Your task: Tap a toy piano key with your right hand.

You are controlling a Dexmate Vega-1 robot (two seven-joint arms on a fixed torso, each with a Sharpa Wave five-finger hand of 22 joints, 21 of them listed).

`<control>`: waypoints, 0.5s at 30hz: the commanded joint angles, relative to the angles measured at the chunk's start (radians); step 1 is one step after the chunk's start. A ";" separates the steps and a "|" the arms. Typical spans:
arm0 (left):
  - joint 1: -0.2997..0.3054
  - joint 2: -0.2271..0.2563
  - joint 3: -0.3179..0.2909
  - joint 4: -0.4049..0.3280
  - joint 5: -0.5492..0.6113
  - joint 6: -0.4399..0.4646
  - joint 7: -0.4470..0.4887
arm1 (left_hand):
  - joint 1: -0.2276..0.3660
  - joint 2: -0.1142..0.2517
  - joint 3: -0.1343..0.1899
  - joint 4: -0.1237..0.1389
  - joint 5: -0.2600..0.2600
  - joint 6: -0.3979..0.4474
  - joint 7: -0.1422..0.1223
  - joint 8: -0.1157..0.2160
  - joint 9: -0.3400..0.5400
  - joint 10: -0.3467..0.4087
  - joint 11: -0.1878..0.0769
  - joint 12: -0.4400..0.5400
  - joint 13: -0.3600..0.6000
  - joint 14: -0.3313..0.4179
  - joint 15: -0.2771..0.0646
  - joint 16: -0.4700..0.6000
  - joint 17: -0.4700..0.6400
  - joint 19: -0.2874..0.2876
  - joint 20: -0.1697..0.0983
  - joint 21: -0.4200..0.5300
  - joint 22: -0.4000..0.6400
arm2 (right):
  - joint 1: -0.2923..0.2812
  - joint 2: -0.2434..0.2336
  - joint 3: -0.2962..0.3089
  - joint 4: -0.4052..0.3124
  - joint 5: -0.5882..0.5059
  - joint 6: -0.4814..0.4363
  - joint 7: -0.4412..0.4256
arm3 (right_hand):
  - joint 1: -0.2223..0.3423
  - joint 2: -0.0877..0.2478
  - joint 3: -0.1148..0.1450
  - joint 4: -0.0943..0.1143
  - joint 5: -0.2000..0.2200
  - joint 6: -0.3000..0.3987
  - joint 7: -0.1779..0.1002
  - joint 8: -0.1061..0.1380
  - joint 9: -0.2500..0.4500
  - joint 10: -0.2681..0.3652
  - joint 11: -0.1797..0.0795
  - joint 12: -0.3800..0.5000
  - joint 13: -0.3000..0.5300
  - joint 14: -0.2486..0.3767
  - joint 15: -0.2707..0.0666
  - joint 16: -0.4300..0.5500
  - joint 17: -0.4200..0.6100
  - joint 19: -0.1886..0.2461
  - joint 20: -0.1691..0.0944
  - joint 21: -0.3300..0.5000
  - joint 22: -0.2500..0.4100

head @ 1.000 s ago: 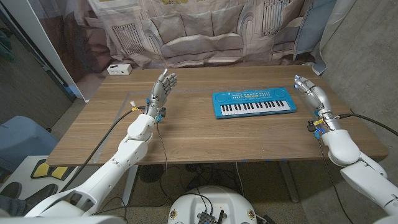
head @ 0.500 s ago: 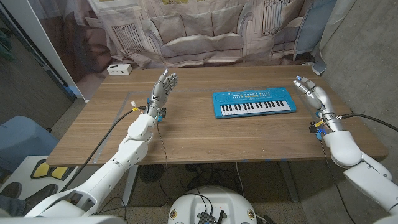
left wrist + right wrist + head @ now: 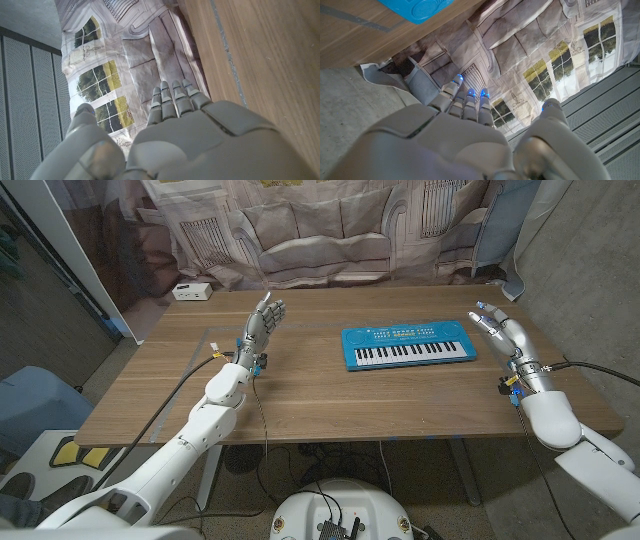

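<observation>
Behind the wooden table [image 3: 330, 395] hangs a printed curtain [image 3: 320, 230].

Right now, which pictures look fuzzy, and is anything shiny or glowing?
Head view: sharp and evenly lit, the blue toy piano crisp, only soft shadows on the table. Left wrist view: the left hand up close looks soft and blurry, the wood sharper. Right wrist view: the right hand looks blurry too, with blue glowing fingertips.

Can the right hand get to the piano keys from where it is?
Probably yes. The right hand is open just off the piano's right end, apart from it, with only bare table between them.
</observation>
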 commanded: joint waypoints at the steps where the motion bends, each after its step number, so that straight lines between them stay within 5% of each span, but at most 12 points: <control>1: 0.007 0.012 0.001 -0.029 0.005 0.029 0.014 | 0.006 0.002 0.003 -0.001 0.001 0.008 -0.002 0.000 0.004 0.008 0.002 -0.002 0.003 0.003 0.008 -0.001 0.004 0.000 0.000 -0.005 0.004 | -0.005 -0.004 0.001 -0.010 -0.079 -0.026 -0.032 | 0.010 -0.001 0.001 -0.007 0.008 -0.005 -0.009 -0.003 0.001 0.000 0.001 0.001 0.003 0.001 -0.008 -0.005 0.001 -0.009 -0.001 -0.001 0.003; 15: 0.016 0.006 -0.002 -0.027 0.006 0.013 0.019 | 0.009 0.009 0.006 -0.001 0.002 0.009 -0.002 -0.002 0.004 0.008 0.002 -0.005 0.003 0.004 0.009 -0.002 0.004 -0.001 0.000 -0.005 0.004 | -0.010 -0.023 -0.005 -0.035 -0.181 -0.079 -0.074 | 0.013 0.003 0.001 -0.007 0.009 -0.010 -0.012 -0.005 0.001 0.002 -0.009 0.001 0.003 0.002 -0.012 -0.004 0.001 -0.008 -0.003 0.001 0.003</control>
